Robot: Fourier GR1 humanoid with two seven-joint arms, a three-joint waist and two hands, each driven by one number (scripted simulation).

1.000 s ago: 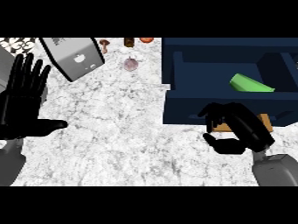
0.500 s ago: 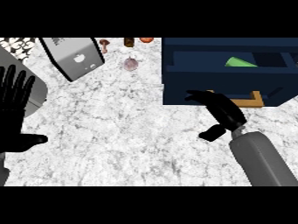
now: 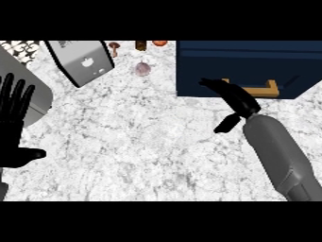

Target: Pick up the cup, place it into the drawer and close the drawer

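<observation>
1. Look first at the black right hand (image 3: 234,99). Its fingers are stretched out straight, the thumb hangs down and away from them, and it holds nothing. The fingertips (image 3: 207,83) lie on the lower front of the dark blue drawer (image 3: 261,66), just left of the tan wooden handle (image 3: 269,88).
2. Here is what has just changed. A second ago the drawer stood pulled out with the green cup lying in it. Half a second ago it was partly pushed in with a strip of green still showing. Now you see a flat blue front with no open cavity.
3. You cannot see the cup anywhere in this view. Judging from the above, it sits inside the drawer, hidden by the closed top.
4. For the task, this means the placing is done and the closing looks finished or nearly so. You cannot tell from this angle whether the front is fully flush.
5. Further out, the marbled white counter (image 3: 135,142) runs leftward to a grey metal box (image 3: 80,59) and a small pinkish bulb (image 3: 142,69) near the back.
6. The black left hand (image 3: 6,125) rests open at the view's left edge, fingers up, touching nothing.
</observation>
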